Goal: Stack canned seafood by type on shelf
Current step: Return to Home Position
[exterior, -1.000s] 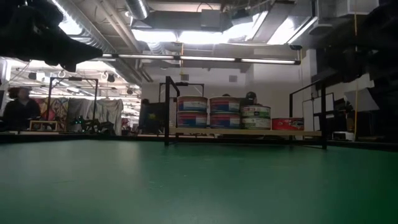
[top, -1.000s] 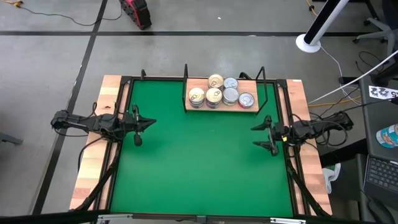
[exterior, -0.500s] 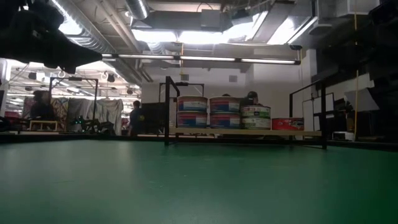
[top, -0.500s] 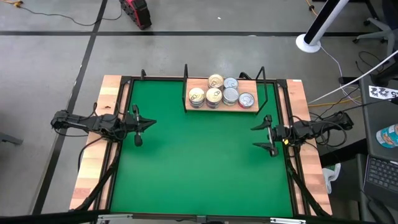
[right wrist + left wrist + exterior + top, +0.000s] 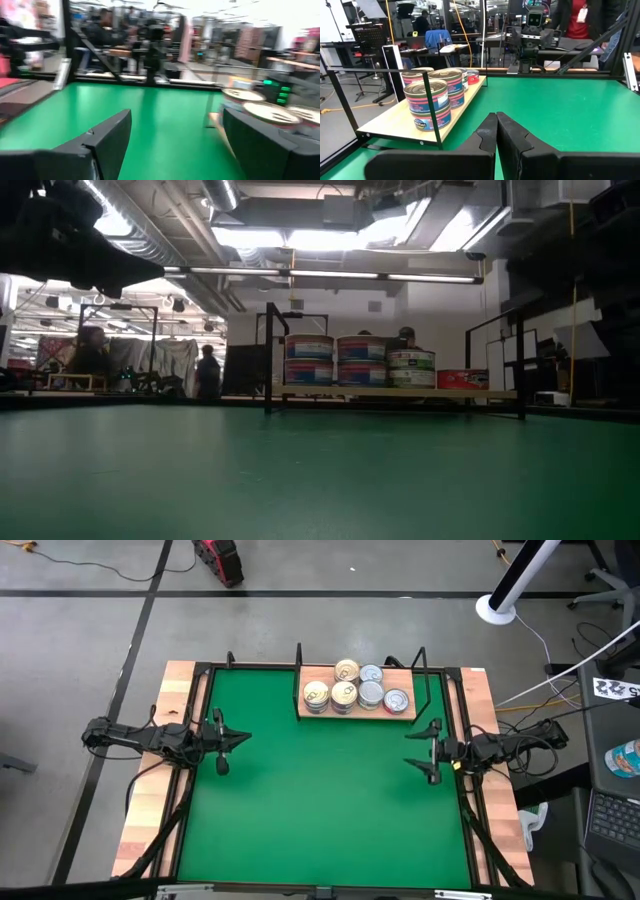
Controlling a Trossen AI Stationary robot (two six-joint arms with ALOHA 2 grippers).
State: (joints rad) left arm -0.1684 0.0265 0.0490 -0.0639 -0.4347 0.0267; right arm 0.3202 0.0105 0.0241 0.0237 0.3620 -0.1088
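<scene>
Canned seafood: stacked by kind on the shelf at the green table's far edge; right gripper, spread and empty, had drifted slightly farther back at the right edge; left gripper, pressed together, waited left; stacking apparently finished, arms homing.

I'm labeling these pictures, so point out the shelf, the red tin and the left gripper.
shelf [image 5: 314,672]: high view, bare board corner.
red tin [image 5: 462,379]: low view, its side wall.
left gripper [image 5: 496,116]: left wrist view, between shut fingertips.

Grey floor — bright ceiling lights
</scene>
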